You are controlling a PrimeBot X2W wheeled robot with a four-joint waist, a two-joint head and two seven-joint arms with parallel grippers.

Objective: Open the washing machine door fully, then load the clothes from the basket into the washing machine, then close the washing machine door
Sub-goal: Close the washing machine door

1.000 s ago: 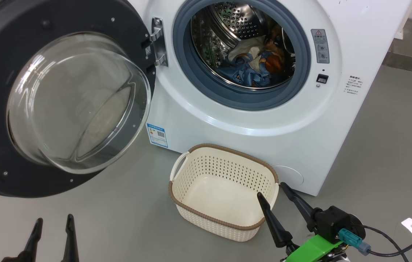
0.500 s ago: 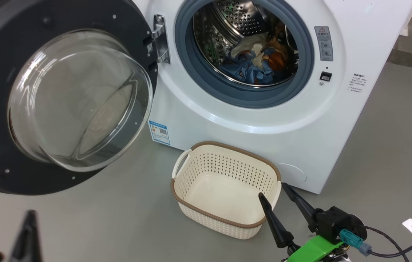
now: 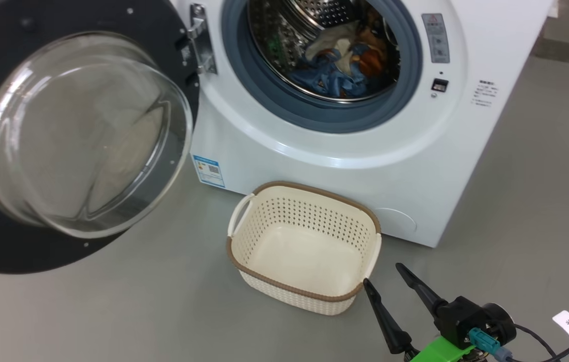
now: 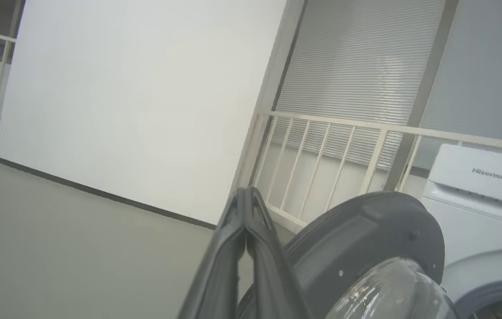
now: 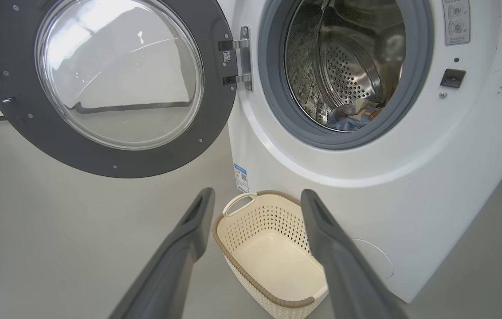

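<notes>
The door (image 3: 78, 136) stands swung wide at 9 o'clock, its lower edge over bare grey floor (image 3: 113, 311) that lies open from 6 to 8 o'clock. The washer (image 3: 314, 151) has its round mouth at 12 o'clock, with clothes (image 3: 337, 60) heaped in the drum. The basket (image 3: 304, 221) sits empty at 6 o'clock, near the washer's front. The right gripper (image 3: 381, 273), at 5 o'clock, is spread and holds nothing, its tips just beside the basket's corner. The left gripper (image 4: 245, 195) is pressed closed and empty, near the door's rim.
</notes>
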